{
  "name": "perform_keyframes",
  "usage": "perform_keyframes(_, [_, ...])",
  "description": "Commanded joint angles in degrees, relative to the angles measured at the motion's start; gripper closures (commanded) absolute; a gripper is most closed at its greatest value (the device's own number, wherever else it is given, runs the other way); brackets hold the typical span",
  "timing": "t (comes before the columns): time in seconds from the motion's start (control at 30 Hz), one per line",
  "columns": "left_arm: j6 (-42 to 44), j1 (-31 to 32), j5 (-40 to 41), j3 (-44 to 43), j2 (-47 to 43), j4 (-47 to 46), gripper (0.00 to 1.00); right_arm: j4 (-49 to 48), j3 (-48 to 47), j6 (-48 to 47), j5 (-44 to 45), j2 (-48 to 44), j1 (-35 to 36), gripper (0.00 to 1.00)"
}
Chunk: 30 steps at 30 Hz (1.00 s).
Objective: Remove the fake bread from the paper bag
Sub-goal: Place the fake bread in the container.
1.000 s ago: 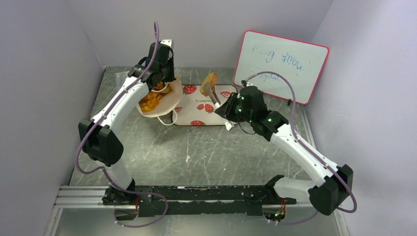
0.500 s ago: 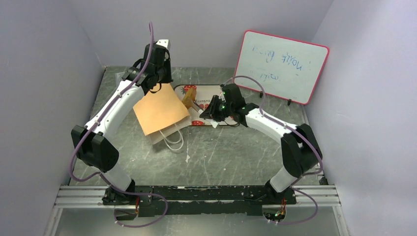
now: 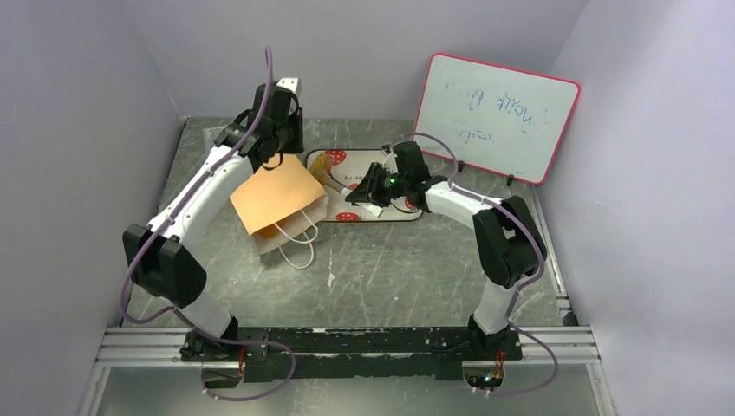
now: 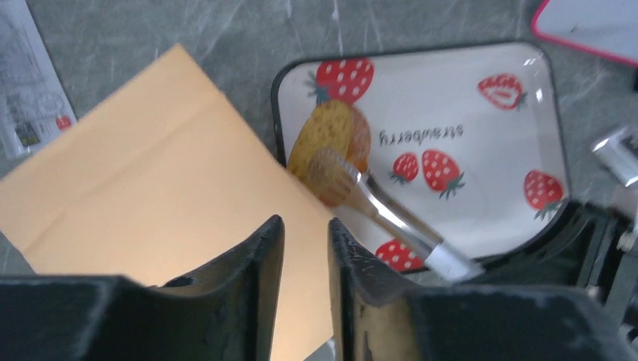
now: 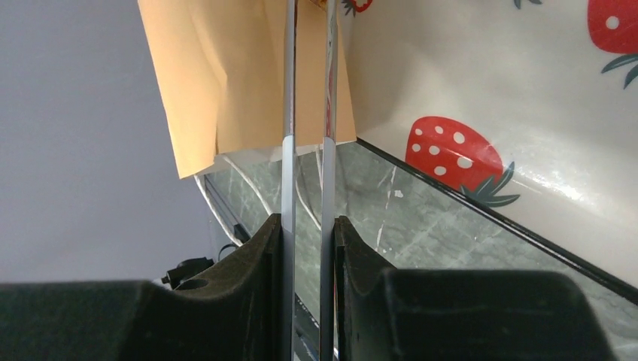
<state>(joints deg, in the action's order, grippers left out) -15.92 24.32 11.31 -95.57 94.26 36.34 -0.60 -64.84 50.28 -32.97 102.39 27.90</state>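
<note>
One round brownish toy bread sat pinched in slim silver tongs over the white strawberry-print tray; a low, gentle release seemed wisest.

You have a strawberry-print tray with silver tongs angled over it, and a red-framed whiteboard standing behind.

The white tray carries the printed word "strawberry", upside down in the left wrist view. Blue handwriting on the whiteboard, upper right of the top view, and fine print on a paper sheet cannot be read.
</note>
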Motion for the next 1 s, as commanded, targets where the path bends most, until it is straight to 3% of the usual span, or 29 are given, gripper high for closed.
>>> perform_keyframes(0.0, [0.7,0.6,0.1,9.2,-7.5,-0.4,0.71,-4.8,-1.8,0.3,-5.5,2.7,-1.6,0.99])
perform_keyframes(0.1, [-0.3,1.8,1.6,15.5,-12.9,-1.4,0.62,-5.1,-2.2,-0.1,-6.6,4.6,-2.0,0.97])
perform_keyframes(0.4, [-4.2,9.9,8.6,23.0,-17.6,4.2,0.53,-2.9,-4.9,-2.7,-7.0,8.5,-3.3,0.86])
perform_keyframes(0.77, [-10.5,16.8,18.5,24.5,-14.9,12.7,0.47,2.2,-8.8,-6.1,-5.9,11.2,-5.1,0.49])
perform_keyframes(0.97, [-16.7,19.2,24.7,24.7,-14.2,19.5,0.44,3.4,-8.2,-7.5,-4.6,10.3,-5.5,0.48])
